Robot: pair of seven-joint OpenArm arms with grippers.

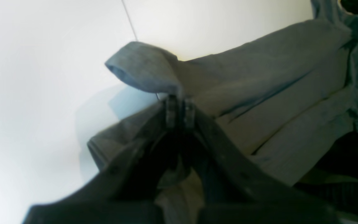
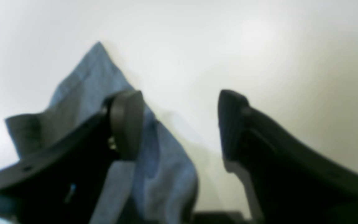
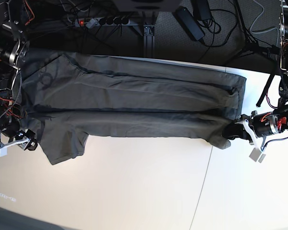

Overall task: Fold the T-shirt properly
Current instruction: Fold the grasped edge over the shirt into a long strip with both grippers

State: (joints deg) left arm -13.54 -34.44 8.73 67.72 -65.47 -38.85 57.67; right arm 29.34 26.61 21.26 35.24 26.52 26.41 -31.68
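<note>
The dark grey-olive T-shirt (image 3: 144, 103) lies stretched lengthwise across the back half of the white table (image 3: 134, 182), with long folds running along it. My left gripper (image 3: 230, 130) is at the shirt's right end, and the left wrist view shows this left gripper (image 1: 180, 107) shut on a pinched edge of the T-shirt (image 1: 259, 93), a flap curling above it. At the shirt's left end, my right gripper (image 3: 31, 143) sits beside the sleeve. In the right wrist view the right gripper (image 2: 179, 124) is open; the T-shirt (image 2: 89, 87) lies behind one finger (image 2: 126, 124) and reaches into the lower part of the gap between the jaws, with bare table above it.
A power strip (image 3: 105, 20) and loose cables lie on the dark floor behind the table's far edge. A thin seam (image 3: 201, 191) crosses the tabletop at right of centre. White table surface stretches in front of the shirt.
</note>
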